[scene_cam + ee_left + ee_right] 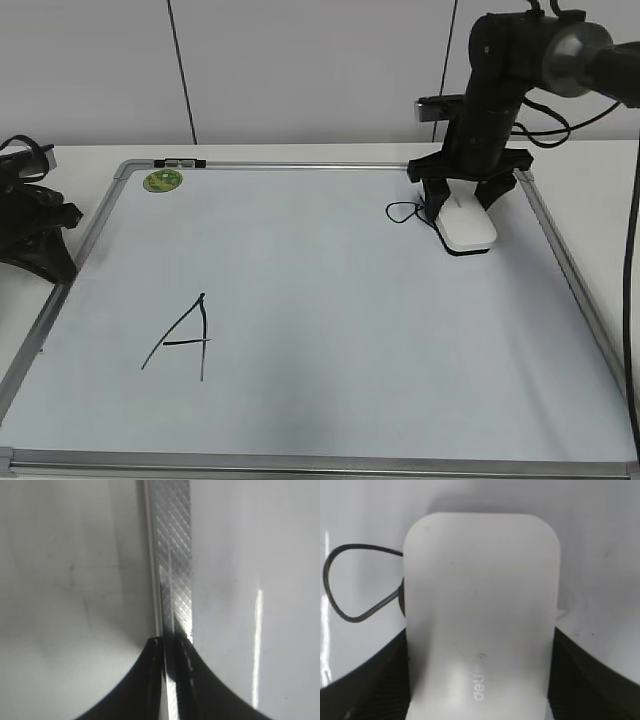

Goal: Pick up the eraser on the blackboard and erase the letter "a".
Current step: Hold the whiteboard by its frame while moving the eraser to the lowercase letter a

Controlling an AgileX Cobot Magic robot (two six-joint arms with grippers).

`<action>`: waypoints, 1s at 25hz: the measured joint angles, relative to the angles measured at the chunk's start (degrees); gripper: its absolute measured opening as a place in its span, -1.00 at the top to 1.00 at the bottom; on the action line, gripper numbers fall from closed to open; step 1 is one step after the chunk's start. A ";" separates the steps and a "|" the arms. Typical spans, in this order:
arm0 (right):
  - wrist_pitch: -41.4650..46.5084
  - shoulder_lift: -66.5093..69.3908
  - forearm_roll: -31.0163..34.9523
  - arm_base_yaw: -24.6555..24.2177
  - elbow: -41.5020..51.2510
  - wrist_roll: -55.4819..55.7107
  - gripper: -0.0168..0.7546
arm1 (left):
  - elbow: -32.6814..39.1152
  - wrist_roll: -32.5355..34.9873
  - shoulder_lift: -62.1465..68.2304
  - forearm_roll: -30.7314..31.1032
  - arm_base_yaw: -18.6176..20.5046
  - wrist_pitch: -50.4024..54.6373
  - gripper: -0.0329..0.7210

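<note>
The white eraser (467,232) lies flat on the blackboard (320,300) near its far right corner. My right gripper (462,205) is shut on the eraser, one finger on each long side. In the right wrist view the eraser (480,580) fills the space between the fingers of the right gripper (480,635). The small black letter "a" (398,211) sits just left of the eraser; its loop (327,577) shows and its right part is hidden under the eraser. My left gripper (35,235) rests off the board's left edge, shut and empty (172,645).
A large capital "A" (185,340) is drawn at the board's front left. A round green sticker (162,180) is at the far left corner. The board's metal frame (172,555) runs under my left gripper. Cables hang behind the right arm.
</note>
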 joint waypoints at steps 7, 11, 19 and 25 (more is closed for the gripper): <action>0.99 1.63 -0.88 1.81 -2.56 0.00 -0.40 | 0.00 0.00 0.00 0.00 0.00 -0.11 0.82; 0.60 2.10 -0.55 4.07 -3.33 -0.23 -0.40 | 0.00 0.00 0.00 0.10 0.00 -0.20 0.82; -0.49 2.32 0.13 9.50 -3.42 -0.94 -0.40 | 0.00 0.00 0.00 0.10 0.00 -0.20 0.82; -0.62 2.32 0.15 10.19 -3.42 -1.18 -0.40 | 0.00 0.00 0.00 -0.01 0.00 -0.20 0.82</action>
